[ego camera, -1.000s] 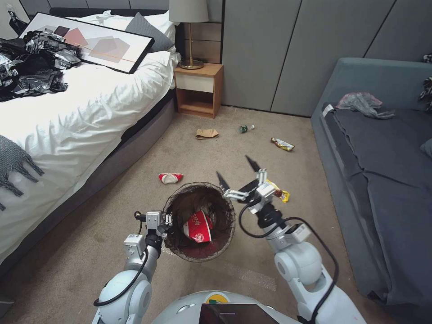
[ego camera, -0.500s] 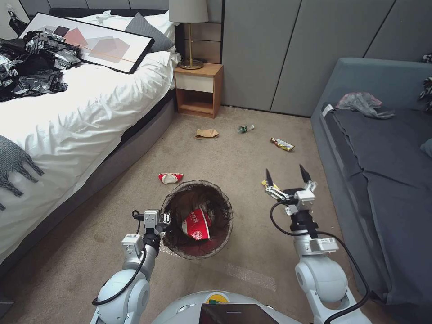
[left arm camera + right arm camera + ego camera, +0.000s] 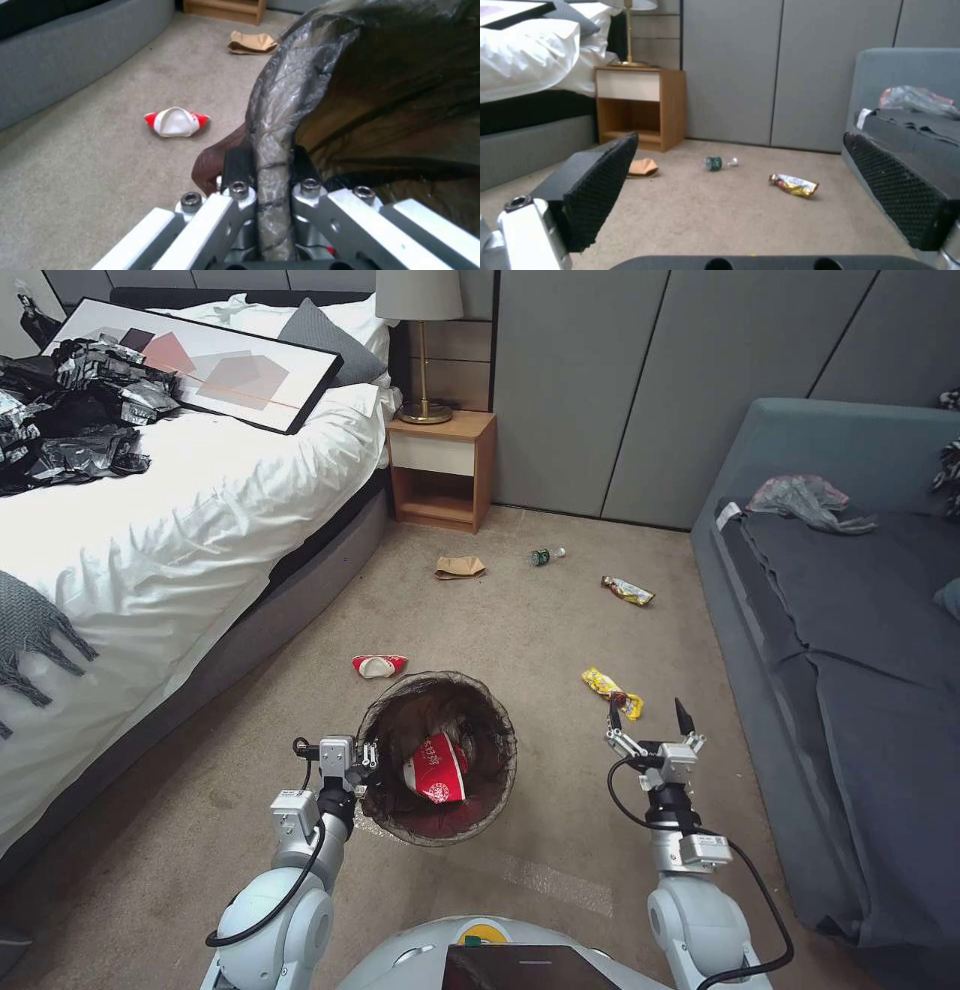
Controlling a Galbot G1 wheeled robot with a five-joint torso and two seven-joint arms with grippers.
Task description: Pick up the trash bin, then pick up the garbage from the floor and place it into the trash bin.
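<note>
Two grippers flank a bin point(image 3: 440, 760) on a beige bedroom carpet point(image 3: 540, 620), between a white-sheeted bed point(image 3: 170, 510) and a grey sofa point(image 3: 840, 620). The left gripper point(image 3: 368, 762) is clamped on the bin's near-left rim; the left wrist view shows its dark fingers point(image 3: 236, 165) pinching the liner-wrapped edge point(image 3: 272, 123) from both sides. Inside the bin, against the dark bag, lies a red-and-white cup point(image 3: 437, 768).

The right gripper point(image 3: 648, 717) hangs to the right of the bin with its two black fingers spread wide and nothing between them; their tips point at a yellow wrapper point(image 3: 612, 691) lying on the floor just ahead.

More litter dots the carpet. A flattened red-and-white cup point(image 3: 379, 665) rests just beyond the bin, toward the bed. Farther off, near a wooden nightstand point(image 3: 442, 467), sit a crumpled brown bag point(image 3: 459, 566) and a green-labelled bottle point(image 3: 545, 556), with a second wrapper point(image 3: 628, 590) to their right, closer to the sofa. From the right wrist view, the bottle point(image 3: 715, 163) and that wrapper point(image 3: 793, 185) appear framed between the parted fingers.
</note>
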